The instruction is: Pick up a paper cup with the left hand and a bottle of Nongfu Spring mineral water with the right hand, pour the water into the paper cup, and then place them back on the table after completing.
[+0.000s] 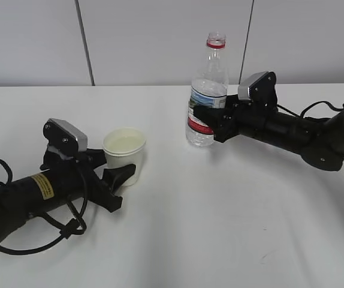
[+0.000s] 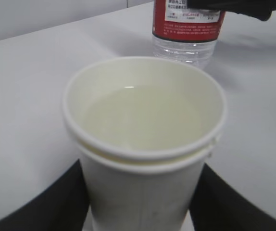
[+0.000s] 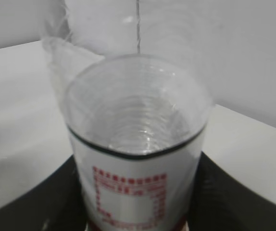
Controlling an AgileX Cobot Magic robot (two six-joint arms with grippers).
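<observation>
The white paper cup (image 1: 124,150) stands upright on the table (image 1: 220,228) with clear water (image 2: 143,115) in it. The left hand's gripper (image 1: 123,167) has a black finger on each side of the cup (image 2: 143,159), touching its walls, shut on it. The Nongfu Spring bottle (image 1: 208,90), with a red-and-white label and no cap, stands upright on the table a little right of the cup. The right hand's gripper (image 1: 205,117) is shut on its labelled middle. The right wrist view shows the bottle (image 3: 138,159) between both fingers, with some water left in it.
The bottle's base (image 2: 188,29) shows just beyond the cup in the left wrist view. Black cables (image 1: 70,225) loop beside the left arm. A grey panelled wall (image 1: 160,36) closes the far edge of the table.
</observation>
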